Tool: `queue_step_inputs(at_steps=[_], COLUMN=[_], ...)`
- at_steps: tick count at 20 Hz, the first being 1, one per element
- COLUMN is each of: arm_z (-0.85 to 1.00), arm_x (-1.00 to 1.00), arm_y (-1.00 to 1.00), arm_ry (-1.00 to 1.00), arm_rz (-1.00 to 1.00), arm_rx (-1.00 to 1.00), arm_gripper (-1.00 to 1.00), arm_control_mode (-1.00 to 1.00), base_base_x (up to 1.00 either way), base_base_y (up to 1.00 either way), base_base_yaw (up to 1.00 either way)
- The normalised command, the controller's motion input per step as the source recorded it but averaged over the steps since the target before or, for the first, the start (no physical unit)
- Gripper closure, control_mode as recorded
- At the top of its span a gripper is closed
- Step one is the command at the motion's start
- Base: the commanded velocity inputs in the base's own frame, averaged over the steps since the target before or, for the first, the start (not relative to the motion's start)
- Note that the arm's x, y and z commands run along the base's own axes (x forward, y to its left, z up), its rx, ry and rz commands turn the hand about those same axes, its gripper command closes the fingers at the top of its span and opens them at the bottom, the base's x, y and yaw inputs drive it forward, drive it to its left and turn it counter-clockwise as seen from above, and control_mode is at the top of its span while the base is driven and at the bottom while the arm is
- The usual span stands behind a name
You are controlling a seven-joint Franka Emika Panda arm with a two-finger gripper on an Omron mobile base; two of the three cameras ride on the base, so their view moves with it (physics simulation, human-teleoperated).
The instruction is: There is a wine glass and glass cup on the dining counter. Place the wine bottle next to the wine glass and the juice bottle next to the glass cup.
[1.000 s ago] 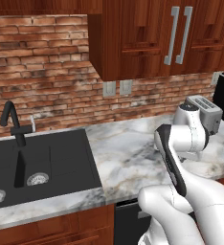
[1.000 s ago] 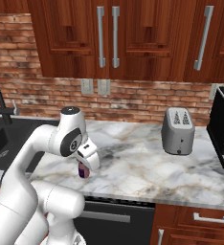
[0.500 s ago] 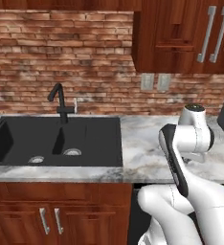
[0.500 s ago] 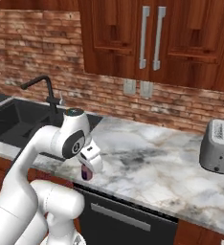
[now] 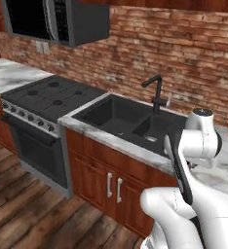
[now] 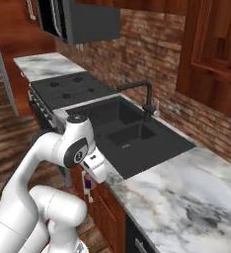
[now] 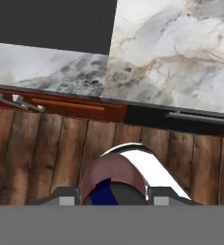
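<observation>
Juice bottle [image 6: 88, 183], small and pinkish, sat pinched between the jaws of the gripper [image 6: 89, 185], held out in the air past the front edge of the sink counter [image 6: 186, 197]. The carrying step looked underway. Next, I think, the base had to find the dining counter and the glass cup. The black sink [image 5: 130, 119] held nothing I could see.

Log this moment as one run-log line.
phase: transit | gripper: shut on juice bottle | nearby: sink, stove | placement: not yet
</observation>
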Motion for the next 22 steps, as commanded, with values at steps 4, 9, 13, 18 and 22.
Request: queue_step_inputs(at_steps=[4, 9, 13, 18, 22], arm_z=[0.00, 0.00, 0.00, 0.00, 0.00], arm_x=[0.00, 0.00, 0.00, 0.00, 0.00], arm_y=[0.00, 0.00, 0.00, 0.00, 0.00], arm_ry=[0.00, 0.00, 0.00, 0.00, 0.00], arm_rz=[0.00, 0.00, 0.00, 0.00, 0.00], arm_rx=[0.00, 0.00, 0.00, 0.00, 0.00], arm_gripper=[1.00, 1.00, 1.00, 1.00, 1.00], arm_control_mode=[1.00, 1.00, 1.00, 1.00, 1.00], base_base_x=[0.00, 0.00, 0.00, 0.00, -0.01], base_base_y=[0.00, 0.00, 0.00, 0.00, 0.03], base_base_yaw=[1.00, 1.00, 1.00, 1.00, 0.97])
